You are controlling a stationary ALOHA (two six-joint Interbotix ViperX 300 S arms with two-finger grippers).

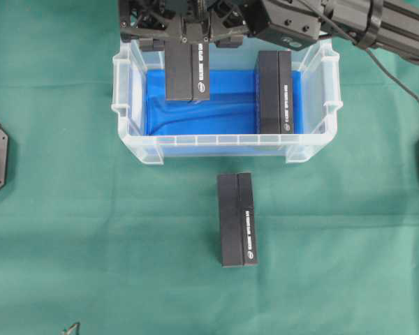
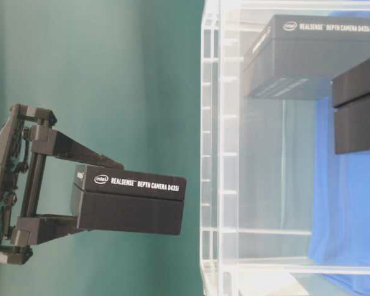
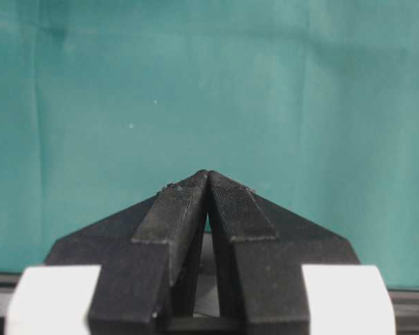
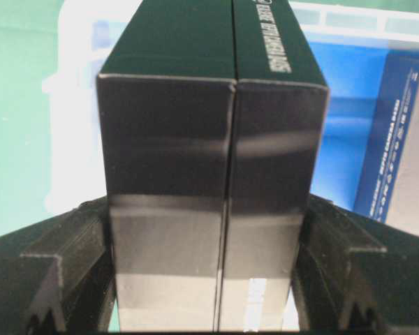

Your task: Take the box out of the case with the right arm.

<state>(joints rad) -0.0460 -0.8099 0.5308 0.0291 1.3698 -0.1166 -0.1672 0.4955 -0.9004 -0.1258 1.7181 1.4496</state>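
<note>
Your right arm's black lattice gripper [image 1: 188,38] clamps a black rectangular cardboard box [image 1: 187,70] above the far left of the clear plastic case [image 1: 227,143]. Carried low, it could clip the rim and twist loose. Count three boxes: one held, one inside right [image 1: 274,91], one on the cloth [image 1: 237,218]. The left wedge gripper [image 3: 207,180] is closed, empty.

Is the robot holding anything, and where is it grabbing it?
Yes. The right gripper holds a black box by its two long sides, near one end, above the case. The left gripper is shut and holds nothing.
</note>
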